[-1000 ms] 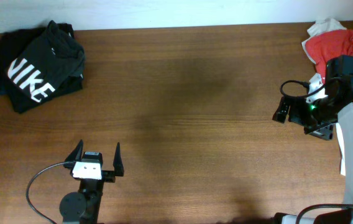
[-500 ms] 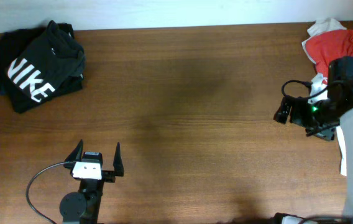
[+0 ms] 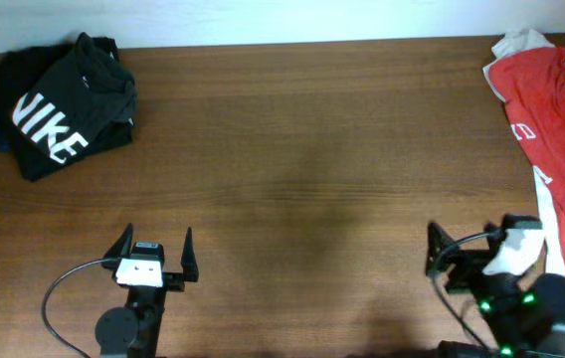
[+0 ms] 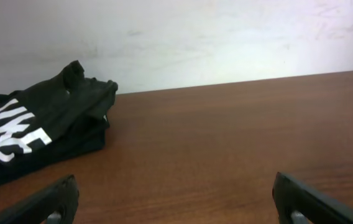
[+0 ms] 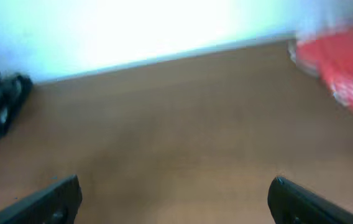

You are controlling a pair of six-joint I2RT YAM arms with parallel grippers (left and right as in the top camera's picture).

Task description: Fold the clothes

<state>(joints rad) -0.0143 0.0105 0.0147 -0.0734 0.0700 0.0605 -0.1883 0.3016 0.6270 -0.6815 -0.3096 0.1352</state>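
right gripper [image 5: 175, 194] has drawn back near, spread and empty like the left gripper [image 3: 156, 239]; red garment [image 3: 561, 129] lies stretched along the right side, unfolded. next, likely: come to rest at the near edge.

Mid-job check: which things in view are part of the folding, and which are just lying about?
Part of the job:
black NIKE T-shirt, at the far left corner
red garment, along the right edge
left claw and right claw, both open, holding nothing

Just there:
wooden table
cable of the left arm
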